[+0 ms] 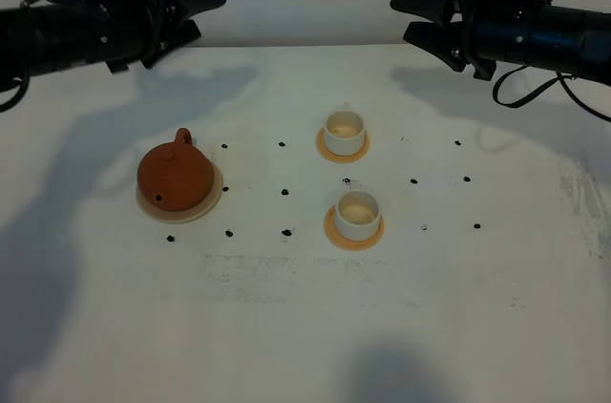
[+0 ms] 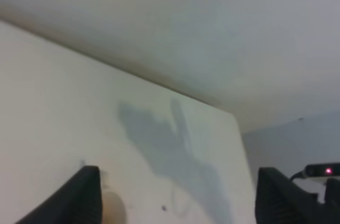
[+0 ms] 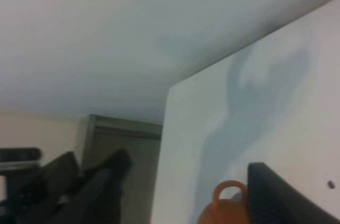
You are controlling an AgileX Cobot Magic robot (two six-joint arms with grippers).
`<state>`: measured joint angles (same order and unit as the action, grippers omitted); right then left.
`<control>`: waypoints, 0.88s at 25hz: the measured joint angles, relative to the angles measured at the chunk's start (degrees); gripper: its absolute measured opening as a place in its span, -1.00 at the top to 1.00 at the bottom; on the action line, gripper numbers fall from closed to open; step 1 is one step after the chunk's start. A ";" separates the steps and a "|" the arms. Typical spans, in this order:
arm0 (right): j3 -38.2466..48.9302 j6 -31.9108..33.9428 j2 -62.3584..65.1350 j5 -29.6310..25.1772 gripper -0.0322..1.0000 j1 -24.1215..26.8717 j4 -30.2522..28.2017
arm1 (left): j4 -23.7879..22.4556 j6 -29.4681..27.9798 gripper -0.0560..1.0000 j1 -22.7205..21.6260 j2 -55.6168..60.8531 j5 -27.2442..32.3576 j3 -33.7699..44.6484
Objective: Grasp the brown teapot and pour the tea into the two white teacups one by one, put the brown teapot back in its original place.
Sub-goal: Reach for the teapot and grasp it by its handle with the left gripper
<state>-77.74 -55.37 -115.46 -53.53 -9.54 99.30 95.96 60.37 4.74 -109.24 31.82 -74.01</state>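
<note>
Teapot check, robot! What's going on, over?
Left pincer and right pincer both open, empty, up at the back. Brown teapot sits untouched on its beige coaster. Nothing blocking the way to it.

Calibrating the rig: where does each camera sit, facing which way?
Exterior high: above, looking down on the table; left gripper and right gripper show.
Left wrist: faces across the table to the wall; both fingertips show.
Right wrist: faces across the table; both fingertips show.
Shared: brown teapot, exterior and right wrist.
</note>
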 joint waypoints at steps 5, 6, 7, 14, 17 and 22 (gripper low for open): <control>0.00 -2.21 1.93 2.34 -0.04 0.00 -3.51 | -8.41 7.61 -0.17 0.00 6.76 -5.71 0.00; -0.13 -2.21 3.14 3.59 -0.03 0.00 -5.62 | -10.92 8.00 -0.16 0.00 8.46 -6.66 0.00; -0.48 -2.15 4.57 5.30 -0.02 0.00 -7.62 | -14.04 8.06 -0.16 0.00 10.06 -7.21 0.00; -1.77 5.47 15.78 12.89 0.00 0.00 -28.71 | -39.67 -2.99 -0.15 0.00 19.60 -7.42 0.00; -1.77 12.34 19.83 13.79 0.00 0.00 -40.64 | -54.15 -12.32 -0.15 0.00 23.15 -6.97 0.00; -1.77 27.72 25.31 11.17 0.00 0.00 -61.91 | -76.18 -28.85 -0.15 0.00 27.80 -4.08 0.00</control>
<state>-79.51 -27.65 -90.15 -42.36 -9.54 37.38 19.78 31.52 4.74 -81.44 27.74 -74.01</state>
